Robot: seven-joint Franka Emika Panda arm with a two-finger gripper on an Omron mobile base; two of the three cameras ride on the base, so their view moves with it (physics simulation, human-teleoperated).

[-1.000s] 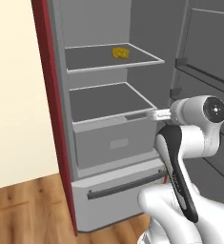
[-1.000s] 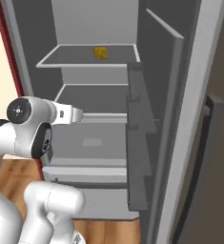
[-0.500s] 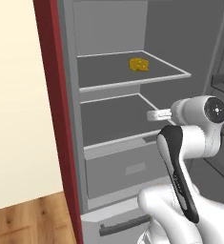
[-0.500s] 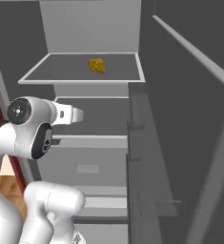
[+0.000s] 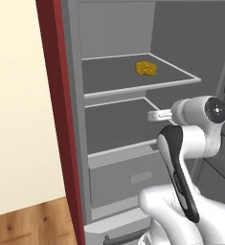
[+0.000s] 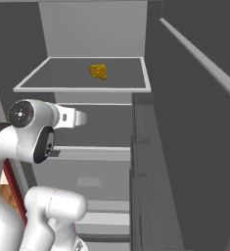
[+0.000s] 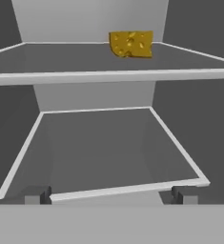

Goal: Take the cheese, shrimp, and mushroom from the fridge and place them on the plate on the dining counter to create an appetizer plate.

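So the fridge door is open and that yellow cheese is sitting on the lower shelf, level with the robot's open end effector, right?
Not quite. The cheese sits on the upper shelf, above the open end effector, which is level with the lower shelf. The hand view shows it; the fridge is indeed open.

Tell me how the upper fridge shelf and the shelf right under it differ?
The upper shelf carries the cheese, a yellow chunk with holes, toward its back; the lower shelf has no food on it. In the hand view the upper shelf is seen nearly edge-on, while the lower shelf is looked down on, the open gripper level with its front rim. Both are flat, grey and pale-rimmed.
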